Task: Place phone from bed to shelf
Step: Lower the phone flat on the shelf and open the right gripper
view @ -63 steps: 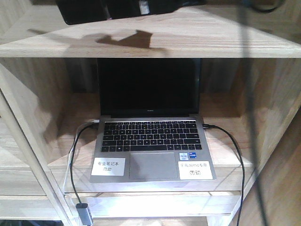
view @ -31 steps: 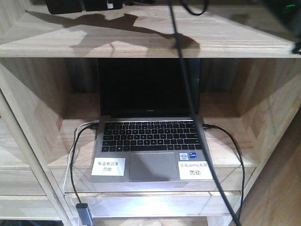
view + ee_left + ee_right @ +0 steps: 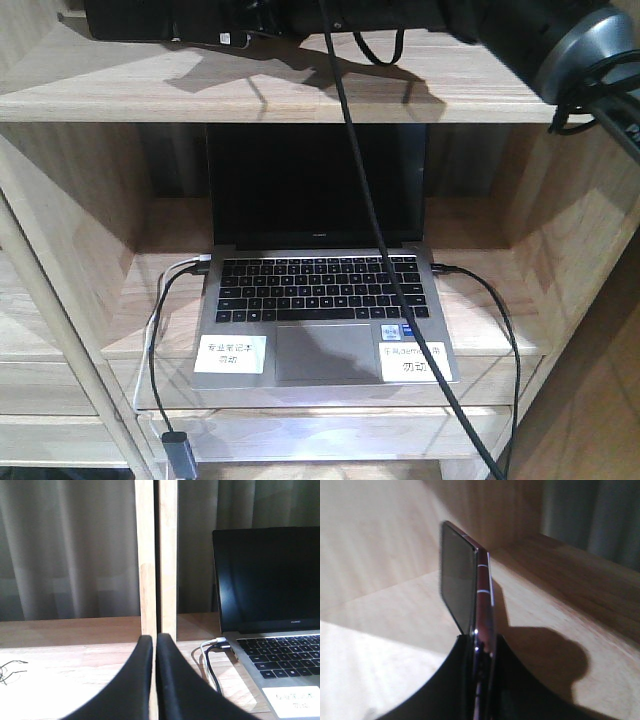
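Note:
The phone [image 3: 470,580], a thin glossy black slab, shows edge-on in the right wrist view, clamped between the black fingers of my right gripper [image 3: 480,640]. It hangs over the pale wood top board of the shelf [image 3: 395,630] and casts a shadow there. In the front view the phone [image 3: 150,20] lies at the top left over that board [image 3: 300,90], with the right gripper [image 3: 265,15] behind it. My left gripper [image 3: 155,640] is shut on nothing, in front of a wooden upright [image 3: 155,555]. The bed is out of view.
An open silver laptop [image 3: 320,290] fills the middle compartment and also shows in the left wrist view [image 3: 270,580]. Cables [image 3: 155,340] run from both its sides, the left one down to an adapter [image 3: 180,450]. A black arm cable [image 3: 370,200] hangs across the laptop. Curtains [image 3: 65,545] hang behind.
The right arm has come down into the front view from the top right. The phone has shifted left along the top board. The hanging cable swung left. The laptop has not moved.

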Motion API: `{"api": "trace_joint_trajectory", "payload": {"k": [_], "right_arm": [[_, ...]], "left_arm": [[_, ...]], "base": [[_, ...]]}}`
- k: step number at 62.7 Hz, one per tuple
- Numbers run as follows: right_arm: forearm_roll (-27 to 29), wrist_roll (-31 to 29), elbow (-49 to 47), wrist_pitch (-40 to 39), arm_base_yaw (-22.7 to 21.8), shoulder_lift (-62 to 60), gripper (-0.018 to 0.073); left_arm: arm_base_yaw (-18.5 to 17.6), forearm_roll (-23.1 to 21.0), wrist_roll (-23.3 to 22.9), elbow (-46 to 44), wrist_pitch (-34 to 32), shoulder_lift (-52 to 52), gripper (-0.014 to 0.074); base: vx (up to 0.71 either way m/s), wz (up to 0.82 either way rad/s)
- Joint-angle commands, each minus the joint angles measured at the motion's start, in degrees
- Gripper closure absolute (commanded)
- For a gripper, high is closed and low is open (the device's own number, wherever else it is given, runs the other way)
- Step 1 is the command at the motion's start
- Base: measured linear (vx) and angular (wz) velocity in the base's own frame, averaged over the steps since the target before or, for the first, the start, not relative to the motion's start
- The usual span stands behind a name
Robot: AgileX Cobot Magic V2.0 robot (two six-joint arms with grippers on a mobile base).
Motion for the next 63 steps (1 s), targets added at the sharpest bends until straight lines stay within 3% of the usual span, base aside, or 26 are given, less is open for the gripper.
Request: {"api": "trace_joint_trajectory", "payload": {"k": [1, 15, 26, 35, 41, 50, 63], "right_arm": [[1.7, -0.1, -1.8, -3.4, 0.1, -2.3, 0.0561], [1.7, -0.1, -1.6, -5.1, 0.1, -1.7, 0.0539], [1.4, -0.1, -1.6, -5.8, 0.1, -1.7, 0.0429], [1.3, -0.5, -1.6, -6.4, 0.1, -1.7, 0.0239], [1.3, -0.4, -1.6, -7.8, 0.1, -1.7, 0.0040], [1.3, -0.4, -1.6, -9.8, 0.1, -1.7, -0.0163], [-0.7, 0.2, -1.6, -9.8, 0.1, -2.2, -0.0150]], "left_arm": [[-0.3, -0.6, -0.5, -1.4, -4.2, -0.3, 0.0595], [-0.3, -0.6, -0.5, -1.4, -4.2, -0.3, 0.0595], [-0.3, -0.6, -0.5, -1.4, -4.2, -0.3, 0.0595], [-0.3, -0.6, -0.5, -1.4, -4.2, -0.3, 0.0595], [-0.3, -0.6, -0.5, -1.4, -4.2, -0.3, 0.0595], [-0.3, -0.6, -0.5, -1.4, -4.2, -0.3, 0.0595], [-0.3, -0.6, -0.5, -1.4, -4.2, -0.3, 0.0595]], "base": [[0.00, 0.00], [0.00, 0.00], [0.00, 0.00], [0.00, 0.00], [0.00, 0.00], [0.00, 0.00], [0.00, 0.00]]}}
